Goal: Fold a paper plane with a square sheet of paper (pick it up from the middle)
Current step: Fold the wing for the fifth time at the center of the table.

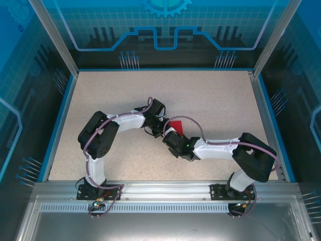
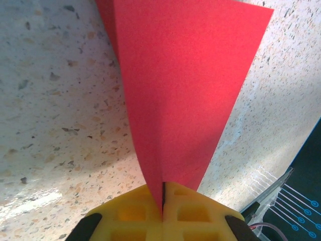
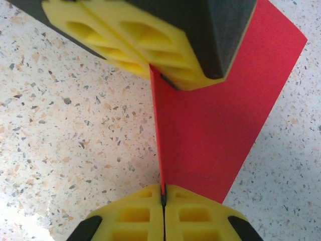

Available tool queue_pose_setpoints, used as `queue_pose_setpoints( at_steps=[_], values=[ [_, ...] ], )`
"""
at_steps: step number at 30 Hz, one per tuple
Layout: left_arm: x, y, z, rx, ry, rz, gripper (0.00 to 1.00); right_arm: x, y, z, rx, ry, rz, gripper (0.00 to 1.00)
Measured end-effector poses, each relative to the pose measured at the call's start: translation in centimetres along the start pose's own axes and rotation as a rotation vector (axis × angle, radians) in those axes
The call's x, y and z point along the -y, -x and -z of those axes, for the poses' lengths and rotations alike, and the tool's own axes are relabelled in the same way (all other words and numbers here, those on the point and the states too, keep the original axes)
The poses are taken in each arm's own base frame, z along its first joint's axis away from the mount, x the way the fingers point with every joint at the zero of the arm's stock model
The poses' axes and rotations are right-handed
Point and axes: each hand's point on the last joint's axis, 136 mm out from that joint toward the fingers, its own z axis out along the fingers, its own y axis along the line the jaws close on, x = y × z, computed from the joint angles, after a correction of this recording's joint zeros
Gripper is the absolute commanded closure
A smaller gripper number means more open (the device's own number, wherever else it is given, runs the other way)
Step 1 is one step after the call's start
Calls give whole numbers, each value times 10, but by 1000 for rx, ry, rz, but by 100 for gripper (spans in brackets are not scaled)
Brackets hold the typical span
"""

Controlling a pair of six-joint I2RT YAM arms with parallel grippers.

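Observation:
The square sheet of paper [image 1: 176, 125] is bright red and folded along a crease into a pointed wedge, held up off the speckled table [image 1: 215, 100] near its middle. My left gripper [image 1: 161, 127] is shut on one end of the fold; in the left wrist view the red sheet [image 2: 180, 85] fans out from between the yellow fingertips of that gripper [image 2: 164, 195]. My right gripper [image 3: 163, 195] is shut on the crease edge of the paper [image 3: 210, 135] from the opposite side. The left gripper's yellow fingers [image 3: 150, 47] face it at the top of the right wrist view.
Both arms bend inward and meet at the table's centre, wrists close together. A blue rim [image 1: 59, 125] borders the table, and an aluminium rail [image 1: 160, 188] runs along the near edge. Dark walls with blue circuit patterns enclose the cell.

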Motion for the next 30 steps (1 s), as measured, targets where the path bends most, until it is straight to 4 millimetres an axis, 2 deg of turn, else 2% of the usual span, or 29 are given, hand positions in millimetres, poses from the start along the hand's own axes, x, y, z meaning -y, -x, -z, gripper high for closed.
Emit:
queue_pose_setpoints(
  at_steps=[3,5,9,12,14,16,20,23,27,30],
  values=[
    [-2,0,0,-2,5,4,89,-1,0,0,-2,10,-5,99],
    [-3,0,1,-3,8,7,87,-1,1,-1,-2,26,-16,100],
    [-1,1,6,3,5,-4,68,-1,2,0,2,75,-54,100],
    [5,3,18,29,-7,-18,61,-3,3,2,12,144,-98,100],
    [9,7,30,66,-11,-23,49,-6,6,4,25,206,-135,100],
    [13,10,44,106,-20,-32,45,-8,9,5,33,264,-173,100],
    [16,11,67,170,-20,-43,45,-13,10,4,38,397,-264,100],
    [15,11,75,199,-14,-48,52,-16,9,4,40,494,-335,100],
    [5,8,75,211,7,-41,61,-17,7,7,53,601,-425,100],
    [-1,6,72,204,15,-34,67,-11,6,12,80,670,-505,99]
  ],
)
